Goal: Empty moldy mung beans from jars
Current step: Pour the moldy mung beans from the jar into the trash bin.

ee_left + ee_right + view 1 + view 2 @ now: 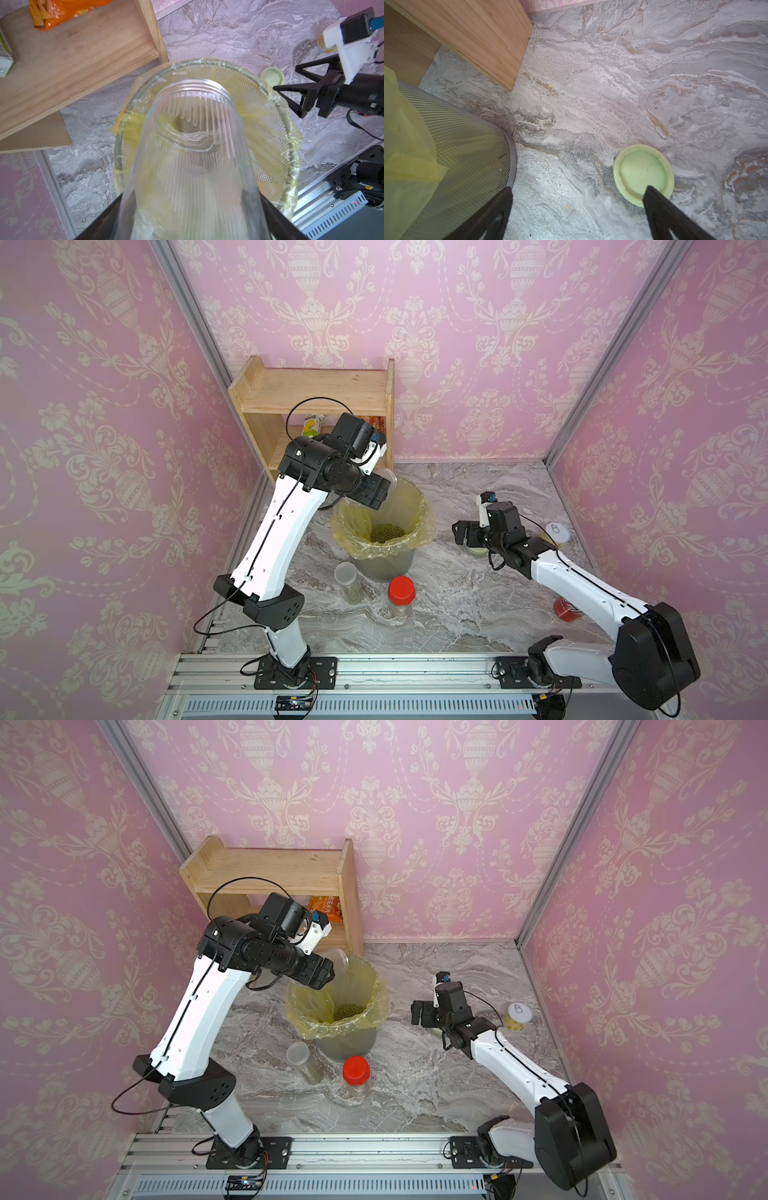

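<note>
Left gripper (pixel 322 969): clamped round the open clear jar (pixel 191 145), up over the far rim of the bin.
Held jar: tipped mouth-down toward the yellow bag (pixel 419 510); looks empty through its ribbed wall. Fills the left wrist view and blocks most of the bin's inside there.
Mung beans (pixel 386 533): piled at the bottom of the bag, plain in both top views.
Bin (pixel 386 566): grey mesh, mid-table, just in front of the wooden shelf (pixel 316 389).
Right gripper (pixel 578 188): jaws wide apart, nothing between them, low over the marble table (pixel 633 83), to the right of the bin.
Pale green lid (pixel 643 168): flat on the table, hollow side up, one fingertip over its edge; well above it, not touching. Mostly covered by the right arm from above.
Jar with translucent lid (pixel 348 583): upright, just beside the bin's near side, green in its lower part.
Red-lidded jar (pixel 401 597): upright, near that one but apart from it.
On the shelf: orange snack bag (pixel 62 12) and a carton (pixel 4 54), half hidden behind the left arm from above.
Right side: yellow can with white top (pixel 517 1016) beyond the right arm; red soda can (pixel 567 608) peeking out from under it.
</note>
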Controlling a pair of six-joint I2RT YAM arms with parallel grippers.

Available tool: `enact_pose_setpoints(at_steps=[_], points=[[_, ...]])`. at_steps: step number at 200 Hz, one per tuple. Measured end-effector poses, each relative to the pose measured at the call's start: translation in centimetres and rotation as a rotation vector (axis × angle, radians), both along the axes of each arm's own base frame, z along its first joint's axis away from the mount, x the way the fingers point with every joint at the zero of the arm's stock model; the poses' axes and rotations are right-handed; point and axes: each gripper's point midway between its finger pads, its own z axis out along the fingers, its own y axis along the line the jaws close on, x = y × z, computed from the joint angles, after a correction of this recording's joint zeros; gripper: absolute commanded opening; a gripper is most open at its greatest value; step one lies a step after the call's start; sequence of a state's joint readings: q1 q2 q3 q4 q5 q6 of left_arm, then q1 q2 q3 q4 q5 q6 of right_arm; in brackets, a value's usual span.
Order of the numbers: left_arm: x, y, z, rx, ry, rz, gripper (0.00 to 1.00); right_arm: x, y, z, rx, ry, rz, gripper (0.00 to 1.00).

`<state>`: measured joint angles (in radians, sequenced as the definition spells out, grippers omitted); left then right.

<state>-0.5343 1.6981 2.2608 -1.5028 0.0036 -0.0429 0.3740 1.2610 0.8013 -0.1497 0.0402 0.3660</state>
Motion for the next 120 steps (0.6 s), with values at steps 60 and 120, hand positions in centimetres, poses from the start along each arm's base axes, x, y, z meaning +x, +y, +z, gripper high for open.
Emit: enact_pose_setpoints(at_steps=[60,120], points=[[-2.4,1.2,-1.6,-0.001,0.023,0.001,0.49,-0.9,0.3,2.9,0.062,-0.053,0.018,1.0],[-0.9,-1.3,1.4,-0.135,-0.08,-0.046,0.48,-2.8,1.3,9.1,0.234,-0.155,0.047,1.0]])
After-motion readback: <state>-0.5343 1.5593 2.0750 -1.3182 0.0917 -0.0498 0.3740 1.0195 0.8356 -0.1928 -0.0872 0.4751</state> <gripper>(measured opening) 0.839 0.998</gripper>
